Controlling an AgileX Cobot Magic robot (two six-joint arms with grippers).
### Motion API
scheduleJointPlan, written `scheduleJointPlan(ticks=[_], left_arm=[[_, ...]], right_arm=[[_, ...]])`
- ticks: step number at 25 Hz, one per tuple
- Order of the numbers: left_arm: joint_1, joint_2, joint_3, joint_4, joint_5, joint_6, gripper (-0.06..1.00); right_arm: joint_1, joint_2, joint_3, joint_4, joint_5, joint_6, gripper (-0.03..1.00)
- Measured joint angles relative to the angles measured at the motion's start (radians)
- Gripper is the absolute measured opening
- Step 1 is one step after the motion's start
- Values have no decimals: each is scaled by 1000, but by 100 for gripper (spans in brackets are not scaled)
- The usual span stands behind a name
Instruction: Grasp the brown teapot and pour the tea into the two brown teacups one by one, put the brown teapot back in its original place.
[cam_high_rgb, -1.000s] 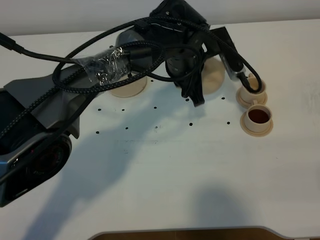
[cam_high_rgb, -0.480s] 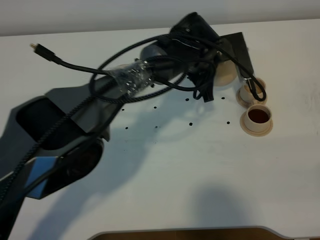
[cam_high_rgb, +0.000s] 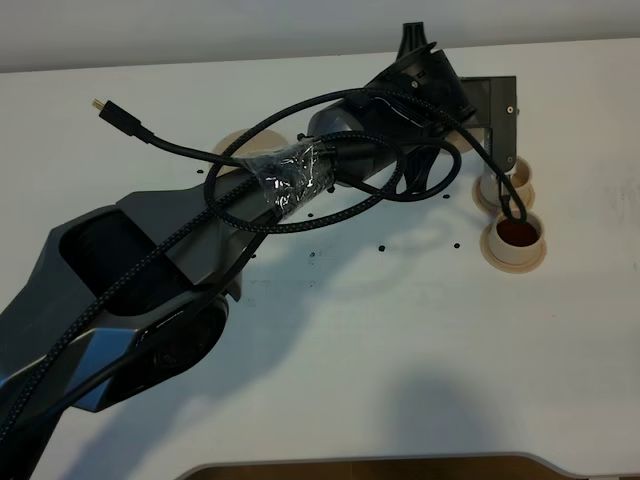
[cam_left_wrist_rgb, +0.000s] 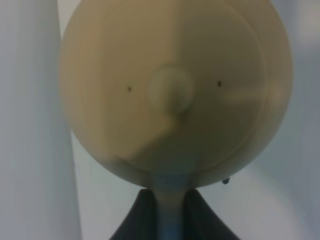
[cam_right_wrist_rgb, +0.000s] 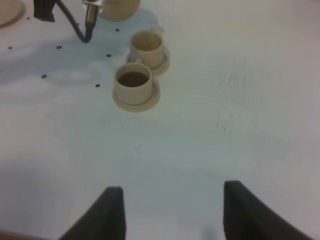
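In the left wrist view the brown teapot (cam_left_wrist_rgb: 172, 90) fills the frame from above, lid knob in the middle. My left gripper (cam_left_wrist_rgb: 172, 212) is shut on its handle. In the high view my left arm (cam_high_rgb: 400, 110) reaches across to the right and covers the teapot. The two brown teacups stand on their saucers just right of it: the far cup (cam_high_rgb: 503, 186) (cam_right_wrist_rgb: 147, 47) looks pale inside, the near cup (cam_high_rgb: 515, 238) (cam_right_wrist_rgb: 133, 82) holds dark tea. The teapot's edge (cam_right_wrist_rgb: 117, 6) shows beside the far cup. The original place, a round tan saucer (cam_high_rgb: 243, 144), lies half hidden under the arm. My right gripper (cam_right_wrist_rgb: 170, 210) is open, short of the cups.
Black cables loop off the left arm, one with a loose plug (cam_high_rgb: 102, 104) sticking out to the left, another hanging (cam_high_rgb: 505, 195) over the cups. Small black dots (cam_high_rgb: 382, 246) mark the white table (cam_high_rgb: 400, 340). A dark cut-out runs along the table's front edge (cam_high_rgb: 360, 468).
The left arm has swung right with the teapot, which now sits hidden under the wrist by the far cup. The teapot's saucer has become partly uncovered. The cups have not moved.
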Motion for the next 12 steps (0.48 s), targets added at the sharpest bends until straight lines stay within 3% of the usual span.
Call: scheduleJointPlan(ticks=[12], left_arm=[[-7, 0, -1, 0, -5, 45, 13]], right_arm=[[0, 0, 0, 0, 0, 0, 44]])
